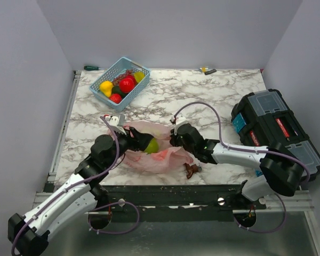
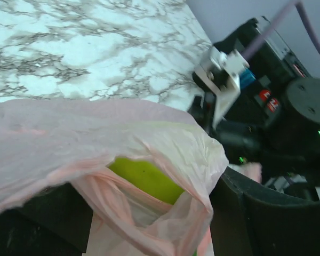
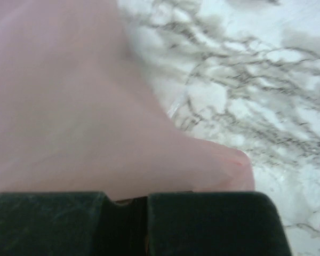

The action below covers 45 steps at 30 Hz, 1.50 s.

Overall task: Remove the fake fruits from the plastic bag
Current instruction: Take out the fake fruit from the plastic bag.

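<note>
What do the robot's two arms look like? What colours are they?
Both the left arm and the right arm have white shells with chunky round black joints. A thin purple cable loops along each one. The jaws are black and blocky, and a small white bracket sits at the right wrist.

No readable text on this bench. The black toolbox (image 1: 277,133) wears red and blue labels, but the lettering is too small and blurred in every view.
</note>
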Each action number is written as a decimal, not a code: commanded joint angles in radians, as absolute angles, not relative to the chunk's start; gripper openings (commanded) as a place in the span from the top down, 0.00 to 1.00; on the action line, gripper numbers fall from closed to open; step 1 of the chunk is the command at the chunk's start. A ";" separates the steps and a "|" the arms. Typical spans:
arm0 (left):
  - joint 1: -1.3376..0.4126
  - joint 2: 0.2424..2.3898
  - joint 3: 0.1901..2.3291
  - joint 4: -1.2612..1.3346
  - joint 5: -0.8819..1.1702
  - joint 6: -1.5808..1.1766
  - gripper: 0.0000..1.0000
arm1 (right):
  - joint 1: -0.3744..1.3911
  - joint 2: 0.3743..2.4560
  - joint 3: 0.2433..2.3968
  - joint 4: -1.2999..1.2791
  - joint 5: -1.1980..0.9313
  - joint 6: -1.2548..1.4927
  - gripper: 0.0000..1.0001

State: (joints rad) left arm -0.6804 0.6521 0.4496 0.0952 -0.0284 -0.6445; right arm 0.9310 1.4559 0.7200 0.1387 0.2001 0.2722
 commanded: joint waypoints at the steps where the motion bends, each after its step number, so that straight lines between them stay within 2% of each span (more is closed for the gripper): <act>1: -0.668 0.557 0.493 -0.139 0.188 -0.649 0.67 | 0.855 1.484 0.797 0.132 0.294 0.351 0.99; 7: -0.660 0.490 0.469 -0.301 0.315 -0.645 0.68 | 0.799 1.481 0.833 0.124 0.344 0.315 0.99; 11: -0.657 0.511 0.500 -0.306 0.287 -0.639 0.68 | 0.770 1.441 0.842 0.111 0.347 0.295 0.99; 13: -0.656 0.542 0.527 -0.332 0.183 -0.664 0.71 | 0.770 1.382 0.840 0.114 0.272 0.267 0.99; 16: -0.639 0.583 0.546 -0.260 0.214 -0.660 0.75 | 0.770 1.316 0.809 0.151 0.207 0.227 0.99; 19: -0.635 0.566 0.557 -0.096 0.280 -0.673 0.77 | 0.769 1.321 0.794 0.147 0.238 0.199 0.99; 21: -0.633 0.566 0.607 -0.031 0.302 -0.652 0.78 | 0.770 1.329 0.769 0.172 0.252 0.182 0.99; 24: -0.632 0.601 0.726 -0.033 0.293 -0.590 0.86 | 0.770 1.339 0.743 0.205 0.308 0.199 0.99; 25: -0.632 0.623 0.782 -0.056 0.274 -0.567 0.89 | 0.770 1.347 0.740 0.209 0.339 0.208 0.99; 30: -0.614 0.736 0.985 -0.174 0.105 -0.502 0.93 | 0.768 1.399 0.760 0.186 0.445 0.244 0.99; 32: -0.580 0.792 1.060 -0.254 0.023 -0.523 1.00 | 0.767 1.407 0.754 0.189 0.468 0.254 0.99; 36: -0.496 0.862 1.087 -0.264 0.064 -0.498 1.00 | 0.764 1.377 0.725 0.220 0.448 0.233 0.99; 41: -0.383 0.912 1.067 -0.215 0.012 -0.517 1.00 | 0.759 1.358 0.749 0.244 0.432 0.205 0.99; 45: -0.286 1.073 1.194 -0.220 0.022 -0.561 1.00 | 0.752 1.403 0.803 0.231 0.429 0.188 0.99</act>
State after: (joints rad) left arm -0.3763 0.9470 1.0721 -0.2253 0.0559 -0.5213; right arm 0.7635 1.3758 0.7429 0.2066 0.4110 0.2161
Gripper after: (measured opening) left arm 0.674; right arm 0.009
